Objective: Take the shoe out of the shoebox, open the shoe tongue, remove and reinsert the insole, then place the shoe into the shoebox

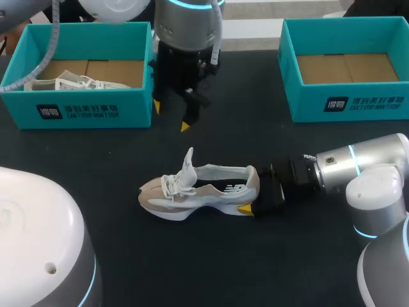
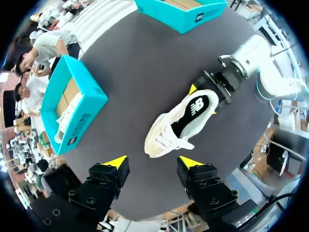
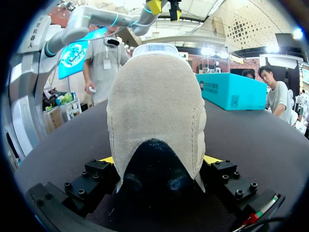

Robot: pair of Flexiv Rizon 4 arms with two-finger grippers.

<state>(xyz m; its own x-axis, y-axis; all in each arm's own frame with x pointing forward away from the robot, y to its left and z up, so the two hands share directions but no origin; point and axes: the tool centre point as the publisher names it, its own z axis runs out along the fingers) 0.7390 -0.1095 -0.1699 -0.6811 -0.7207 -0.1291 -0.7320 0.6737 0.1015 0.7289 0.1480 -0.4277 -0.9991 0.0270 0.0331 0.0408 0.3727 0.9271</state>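
Dark desk (image 1: 96,166): shoe (image 1: 198,192) upright, tongue (image 1: 188,160) up; right tool (image 1: 254,196) clamped on shoe heel; left tool (image 1: 171,115) gaping, above and beyond shoe.

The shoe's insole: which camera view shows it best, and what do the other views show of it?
The left wrist view: it looks down into the shoe, so most of the black insole shows. The head view shows only a strip. The right wrist view shows only the heel.
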